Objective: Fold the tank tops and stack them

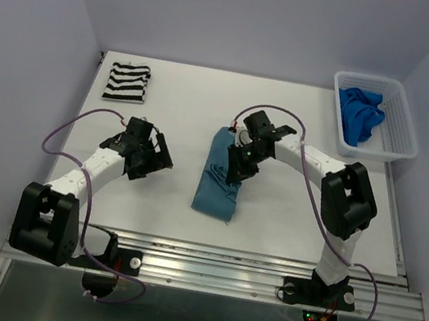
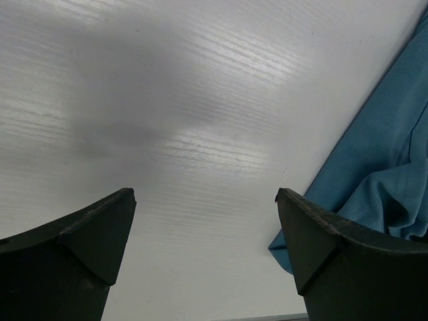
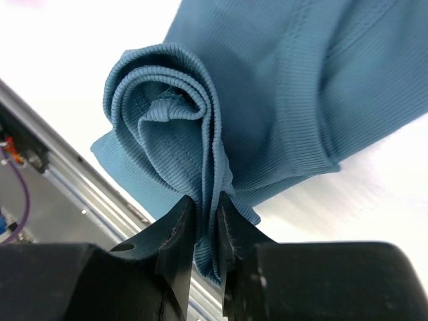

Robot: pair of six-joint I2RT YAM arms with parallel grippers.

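Dark fingers (image 3: 177,227) of the right gripper (image 3: 206,204) filled the near edge of the right wrist view, pinched close on a rolled bunch of the teal tank top (image 3: 301,87), several ribbed layers and a hem caught between them. That top lay as a long strip at mid-table, running from far to near, with the right gripper at the middle of its right edge.

The step in hand looked like a fold of the teal top. To do it well, the gathered edge probably wanted carrying low over the flat part and laying down square before the fingers let go, since so thick a roll would likely spring open or drag crooked. The left gripper (image 2: 204,194), its jaws wide apart and grasping nothing, hung over bare table (image 1: 181,113) just left of the cloth, and could pin the near end.

Only the right wrist view showed the pinch and the curled layers; from above the arm hid them. Only the top view showed the striped tank top (image 1: 127,83) folded at the far left corner and the royal blue tank top (image 1: 360,113) heaped in the white basket (image 1: 406,128) at far right
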